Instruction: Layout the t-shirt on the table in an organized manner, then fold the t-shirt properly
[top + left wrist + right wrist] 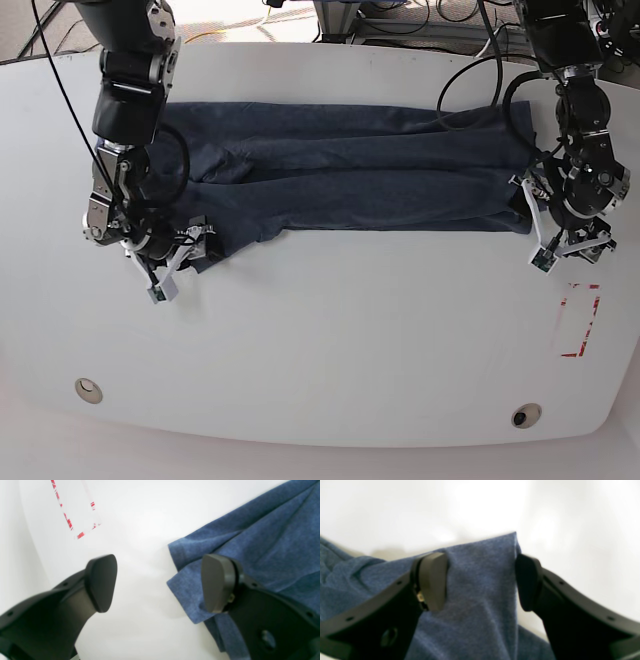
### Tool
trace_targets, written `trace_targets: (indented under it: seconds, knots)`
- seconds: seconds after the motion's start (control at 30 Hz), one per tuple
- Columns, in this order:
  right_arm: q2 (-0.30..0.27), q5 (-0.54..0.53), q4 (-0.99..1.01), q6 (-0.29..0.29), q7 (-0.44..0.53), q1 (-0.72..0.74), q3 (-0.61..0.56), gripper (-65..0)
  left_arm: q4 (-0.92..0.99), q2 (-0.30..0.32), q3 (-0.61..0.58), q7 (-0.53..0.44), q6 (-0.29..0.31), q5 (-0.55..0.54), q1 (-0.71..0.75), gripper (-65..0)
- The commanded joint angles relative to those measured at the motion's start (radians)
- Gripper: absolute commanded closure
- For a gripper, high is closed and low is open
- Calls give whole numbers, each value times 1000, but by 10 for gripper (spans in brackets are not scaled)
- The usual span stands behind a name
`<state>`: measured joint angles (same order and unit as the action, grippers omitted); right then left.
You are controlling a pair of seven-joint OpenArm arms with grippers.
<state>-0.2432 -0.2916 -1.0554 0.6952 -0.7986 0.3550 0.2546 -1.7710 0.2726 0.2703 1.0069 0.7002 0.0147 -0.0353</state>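
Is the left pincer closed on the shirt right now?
No, the left pincer stands wide open, with bare table between its pads beside the t-shirt corner.

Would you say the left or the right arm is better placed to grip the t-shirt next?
Probably right: the right gripper straddles a raised fold of the t-shirt, while the left gripper mostly spans bare table.

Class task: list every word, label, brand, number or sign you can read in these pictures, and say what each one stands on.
No readable text in any view.
T-shirt: no lettering shows.
Table: only a red rectangle outline, a mark without words.
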Motion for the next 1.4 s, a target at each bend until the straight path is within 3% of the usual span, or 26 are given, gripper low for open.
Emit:
trace_targets:
  seconds: [0.0, 0.17, 0.47, 0.77, 1.07, 1.37]
  knots:
    - [-8, -16, -13, 3, 29, 25, 1, -400, -17, 12, 5, -9, -2, -3, -18, -494]
    - [-8, -16, -13, 3, 29, 22, -16, -327, -17, 12, 5, -9, -2, -3, -18, -494]
    - [-2, -16, -13, 3, 32, 20, -73, 0, -17, 12, 5, -9, -2, -3, -18, -494]
    - [0, -25, -42, 3, -2, 28, -71, 0, -16, 12, 5, -9, -2, -2, -18, -494]
    - [5, -28, -322, 3, -196, -29, -68, 0, -13, 12, 5, -9, -2, -2, -16, -494]
    - [51, -28, -609, 3, -368, -152, -56, 0, -11, 12, 4, -10, -2, -2, -16, -494]
